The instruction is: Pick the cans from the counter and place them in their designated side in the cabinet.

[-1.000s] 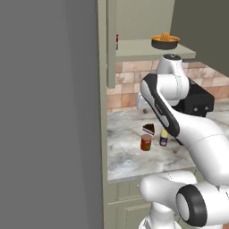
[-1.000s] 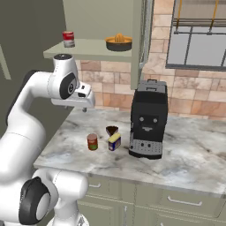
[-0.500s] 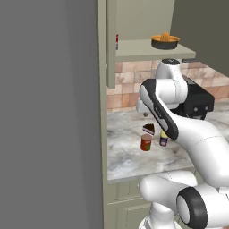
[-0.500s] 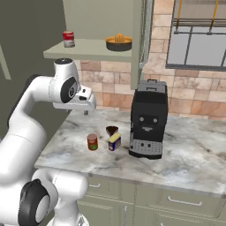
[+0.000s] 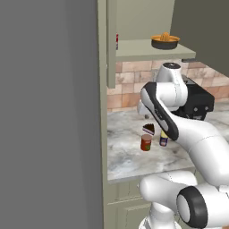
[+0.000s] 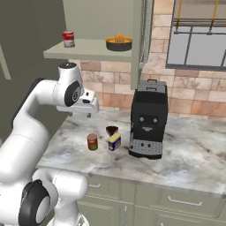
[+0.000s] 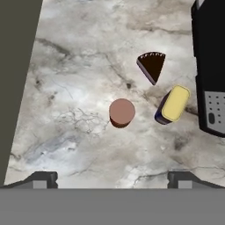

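1. One red-and-white can [image 6: 68, 39] already stands on the cabinet shelf [image 6: 88, 48].
2. Red can [image 7: 121, 112] and blue can [image 7: 173, 104] remain on the bench [image 7: 88, 66], beside the cake slice [image 7: 152, 66].
3. Pincer [image 7: 112, 179] spread wide, empty, above the red can.

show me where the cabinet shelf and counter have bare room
The olive-green cabinet shelf is bare between the red-and-white can and the dark citrus juicer with the orange top. The marble counter is open right of the black coffee machine; crowded around the red can, blue yellow-topped can and cake slice.
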